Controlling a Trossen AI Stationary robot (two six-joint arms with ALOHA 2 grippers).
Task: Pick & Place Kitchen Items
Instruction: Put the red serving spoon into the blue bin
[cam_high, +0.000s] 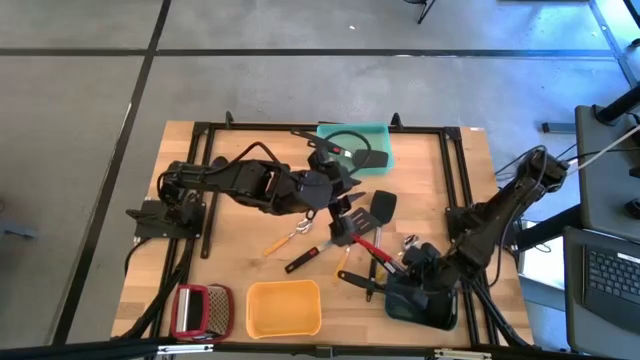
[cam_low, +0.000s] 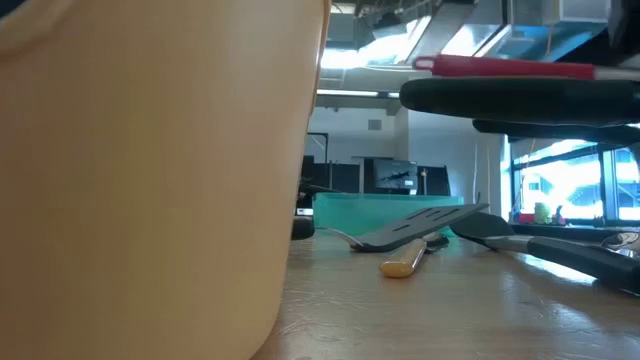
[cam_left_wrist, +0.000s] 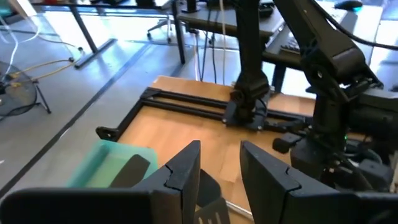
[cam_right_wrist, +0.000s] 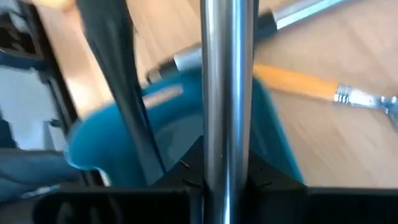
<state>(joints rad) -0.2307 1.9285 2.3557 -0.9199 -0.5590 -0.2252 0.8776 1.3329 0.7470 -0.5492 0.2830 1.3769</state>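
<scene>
Several kitchen items lie at mid-table: two black turners (cam_high: 350, 225) (cam_high: 383, 205), an orange-handled tool (cam_high: 285, 240) and small shiny spoons (cam_high: 410, 243). A black utensil lies in the teal tray (cam_high: 375, 135) at the far edge. My left gripper (cam_high: 343, 200) (cam_left_wrist: 221, 168) hangs open above the turners, with nothing between its fingers. My right gripper (cam_high: 410, 270) (cam_right_wrist: 227, 171) is over the dark blue tray (cam_high: 420, 305) (cam_right_wrist: 180, 137) at the near right, shut on a shiny metal handle. A black handle (cam_right_wrist: 112, 81) lies in that tray. My right gripper pinches the shiny metal handle (cam_right_wrist: 227, 93) between its two fingers, slanting down from above. The handle runs straight out past the fingers, over the blue tray. Where its far end sits is out of the frame.
A yellow tray (cam_high: 283, 307) (cam_low: 150, 170) and a red-framed grater (cam_high: 200, 310) stand at the near edge. A black-and-red handle (cam_high: 305, 258) lies beside the orange-handled tool. Black frame rails (cam_high: 205, 190) run along the table's left, far and right sides.
</scene>
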